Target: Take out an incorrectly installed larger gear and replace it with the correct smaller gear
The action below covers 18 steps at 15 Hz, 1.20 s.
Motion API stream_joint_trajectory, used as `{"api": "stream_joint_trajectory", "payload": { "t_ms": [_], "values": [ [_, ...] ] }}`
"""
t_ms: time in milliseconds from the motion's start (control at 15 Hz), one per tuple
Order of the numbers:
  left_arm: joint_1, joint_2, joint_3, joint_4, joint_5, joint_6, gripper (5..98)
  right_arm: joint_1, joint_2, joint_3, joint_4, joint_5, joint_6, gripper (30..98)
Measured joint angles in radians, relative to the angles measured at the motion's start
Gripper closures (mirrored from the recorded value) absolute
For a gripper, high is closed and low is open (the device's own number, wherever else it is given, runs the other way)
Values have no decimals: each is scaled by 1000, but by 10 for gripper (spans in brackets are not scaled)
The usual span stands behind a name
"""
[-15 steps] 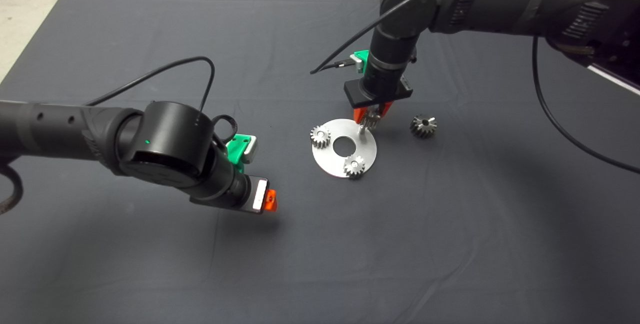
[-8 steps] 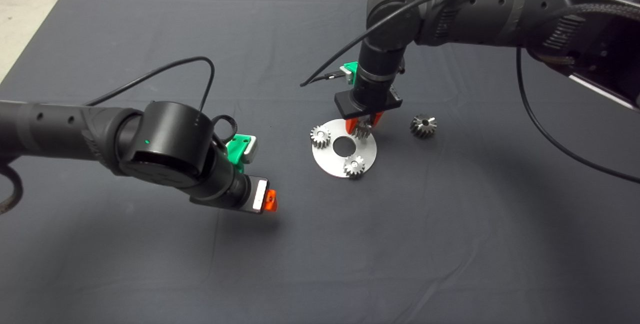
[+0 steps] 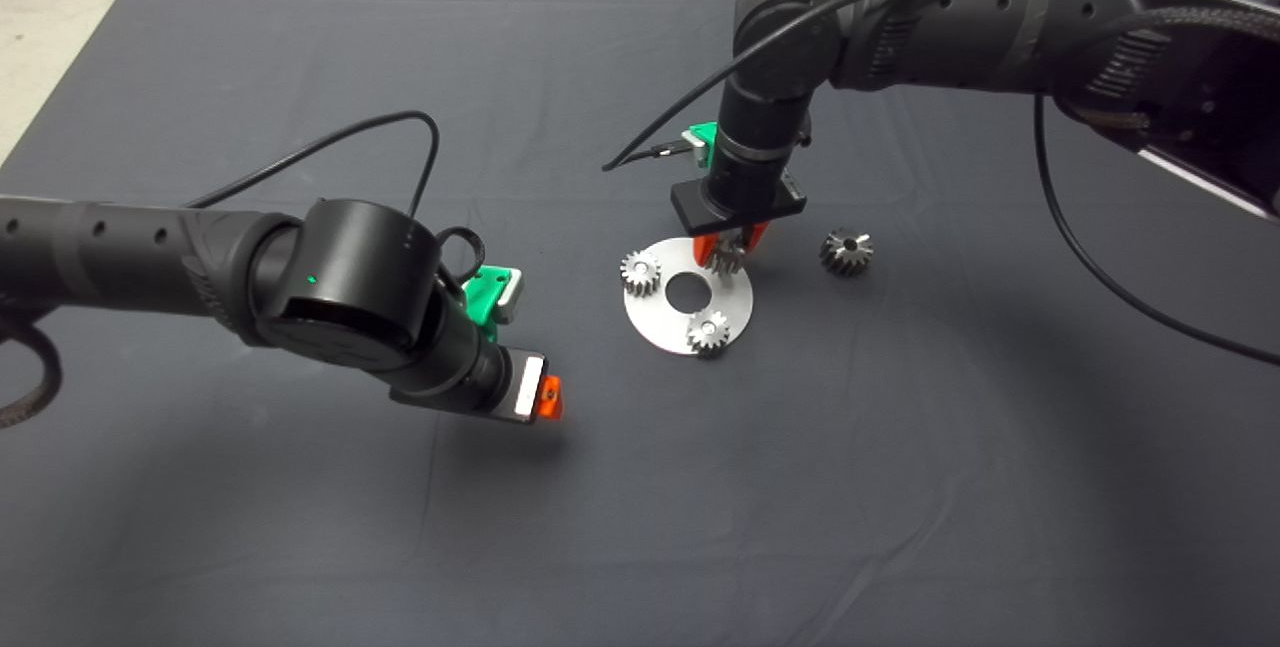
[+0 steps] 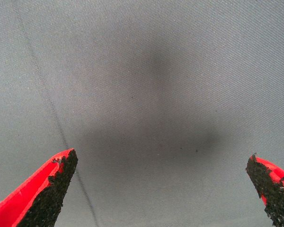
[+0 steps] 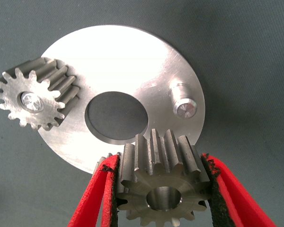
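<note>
Mat of dark grey cloth (image 3: 300, 547) is all that lies under the left gripper (image 3: 545, 397); it hangs low at the left side, well apart from the work, with its red fingers (image 4: 42, 189) spread wide and nothing between them

Near the middle lies the round flat steel plate with a centre hole (image 3: 660, 322). Two small bright fine-toothed gears (image 3: 640, 270) sit on it, and one short steel pin (image 5: 184, 105) stands bare.

Over the far edge of this plate the right gripper (image 3: 730, 249) points down and is closed on the smaller gear, steel with fine teeth and a round hole (image 5: 161, 184). This gear is off the pin and held just beside it. To the right, the larger gear, dark grey steel with a dark centre hole (image 3: 847, 252), rests on the mat, apart from the plate.

I judge that removal is done, and the smaller gear is being brought to the bare pin. The pads press only on the tooth tips, so the gear may slip or turn and fall on the plate. If it comes in too low, it may catch the pin and drag the loose plate
</note>
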State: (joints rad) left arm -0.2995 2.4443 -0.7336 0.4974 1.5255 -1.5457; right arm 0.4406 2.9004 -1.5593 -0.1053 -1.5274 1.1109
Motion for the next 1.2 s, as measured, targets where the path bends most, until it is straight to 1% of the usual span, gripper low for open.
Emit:
{"api": "stream_joint_trajectory", "payload": {
  "t_ms": [667, 1067, 1200],
  "values": [
    [0, -1, 0, 1, 0, 0, 115, 0, -11, -15, -25, 1, 0, 918],
    [0, -7, 0, 1, 0, 1, 115, -1, -16, -20, -67, 1, -1, 916],
    [0, -7, 0, 1, 0, 1, 115, -11, -17, -20, -94, 1, -1, 918]
  ]
}}
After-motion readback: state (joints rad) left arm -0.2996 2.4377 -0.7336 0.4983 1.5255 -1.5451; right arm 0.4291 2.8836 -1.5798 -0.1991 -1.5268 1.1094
